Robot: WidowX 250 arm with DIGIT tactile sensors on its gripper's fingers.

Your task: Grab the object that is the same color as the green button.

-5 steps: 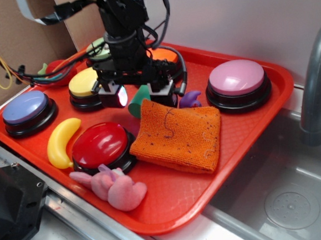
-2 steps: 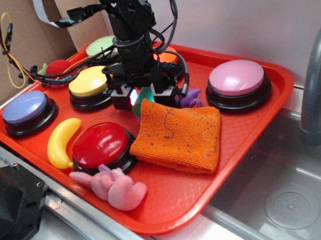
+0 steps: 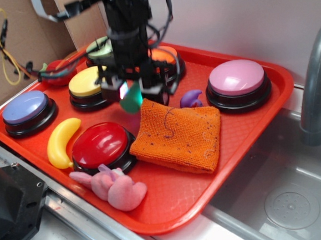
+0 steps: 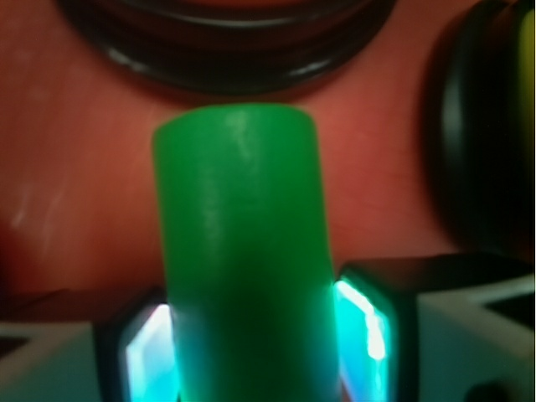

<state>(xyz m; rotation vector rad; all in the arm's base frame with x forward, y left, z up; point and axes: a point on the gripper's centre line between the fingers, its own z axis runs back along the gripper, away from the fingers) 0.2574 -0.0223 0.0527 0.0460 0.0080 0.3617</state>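
1. The gripper (image 3: 130, 92) hangs over the back-left part of the red tray (image 3: 250, 129), its two fingers closed against the sides of the small green cylinder (image 3: 131, 101).
2. In the wrist view the gripper (image 4: 251, 343) has that green cylinder (image 4: 243, 251) clamped between its pads (image 4: 362, 322), which touch it on the left and right; the cylinder's free end points away from the camera toward the tray floor.
3. In the exterior view the cylinder hangs below the fingers, just behind the far-left corner of the orange cloth (image 3: 177, 134); whether its lower end touches the tray cannot be told.
4. The pale green button (image 3: 100, 47) sits at the back of the tray, only its right edge hidden behind the arm.
5. The yellow button (image 3: 86, 84) lies just left of the gripper, and an orange button (image 3: 165, 55) just behind and right of it.
6. The blue button (image 3: 25, 108) sits at the tray's left edge, the red button (image 3: 100, 144) near the front and the pink button (image 3: 237, 80) at the right.
7. A yellow toy banana (image 3: 61, 141) lies between the blue and red buttons, touching the red button's base.
8. A pink plush toy (image 3: 114, 187) lies at the front of the tray, against the red button.
9. A small purple toy (image 3: 191, 99) sits between the cloth and the pink button.
10. A grey faucet (image 3: 316, 85) stands over the sink (image 3: 284, 205) to the right.
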